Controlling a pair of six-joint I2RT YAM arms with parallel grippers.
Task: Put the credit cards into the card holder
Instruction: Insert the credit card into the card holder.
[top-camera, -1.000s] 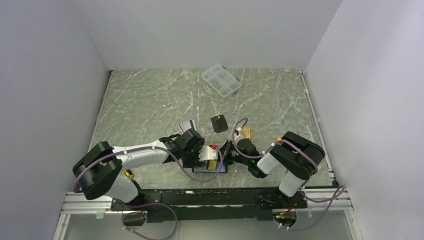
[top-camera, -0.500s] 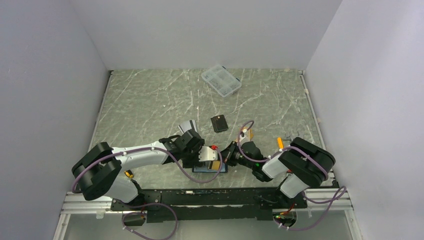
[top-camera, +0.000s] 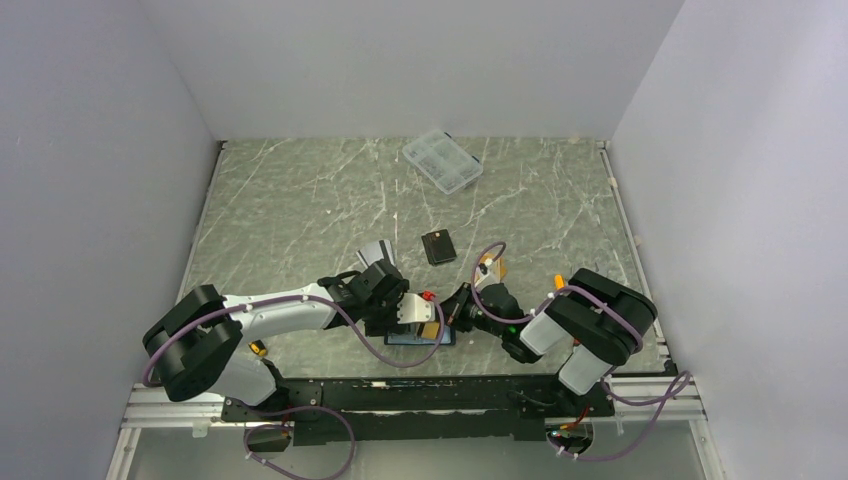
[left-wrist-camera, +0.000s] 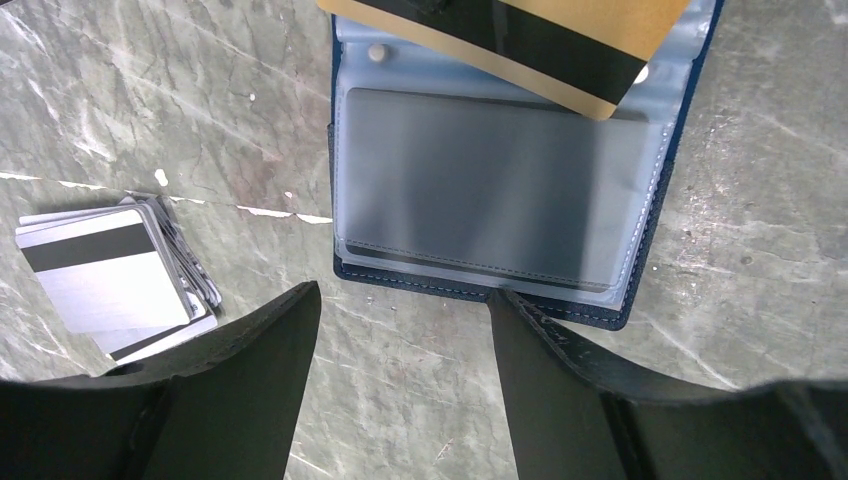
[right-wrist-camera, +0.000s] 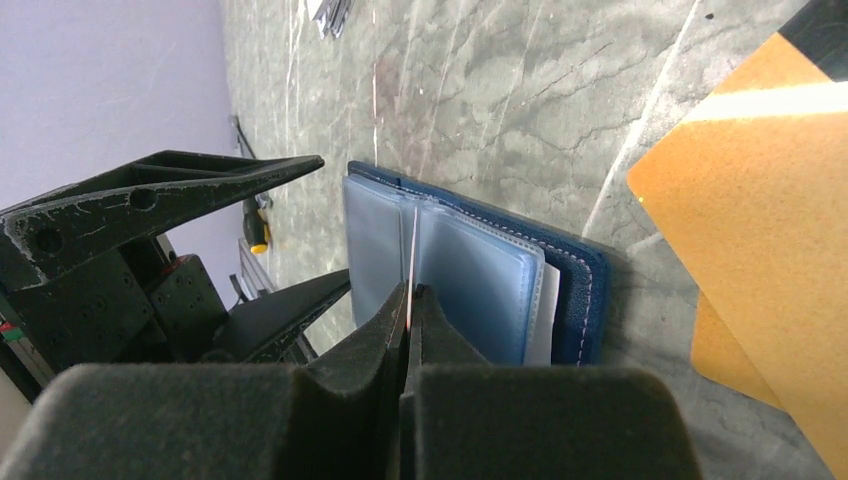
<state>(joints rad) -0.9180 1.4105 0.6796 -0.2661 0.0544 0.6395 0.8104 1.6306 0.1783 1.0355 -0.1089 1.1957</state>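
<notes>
The navy card holder (left-wrist-camera: 500, 190) lies open on the table with its pale blue sleeves up; it also shows as the card holder (top-camera: 420, 338) near the table's front edge. My right gripper (right-wrist-camera: 410, 295) is shut on a gold credit card (left-wrist-camera: 520, 35) with a black stripe. That card stands edge-on over the holder's sleeves (right-wrist-camera: 470, 280). My left gripper (left-wrist-camera: 400, 300) is open just left of the holder, with bare table between its fingers and one fingertip (left-wrist-camera: 500, 300) at the holder's left edge. Silver credit cards (left-wrist-camera: 110, 275) are stacked behind it.
A black card (top-camera: 438, 246) and the silver stack (top-camera: 375, 252) lie behind the grippers. Orange cards (right-wrist-camera: 760, 200) lie right of the holder. A clear compartment box (top-camera: 442, 160) stands at the back of the table.
My right arm's elbow has shifted slightly to the right while its gripper stayed at the holder with the card. The left jaws have narrowed a little.
</notes>
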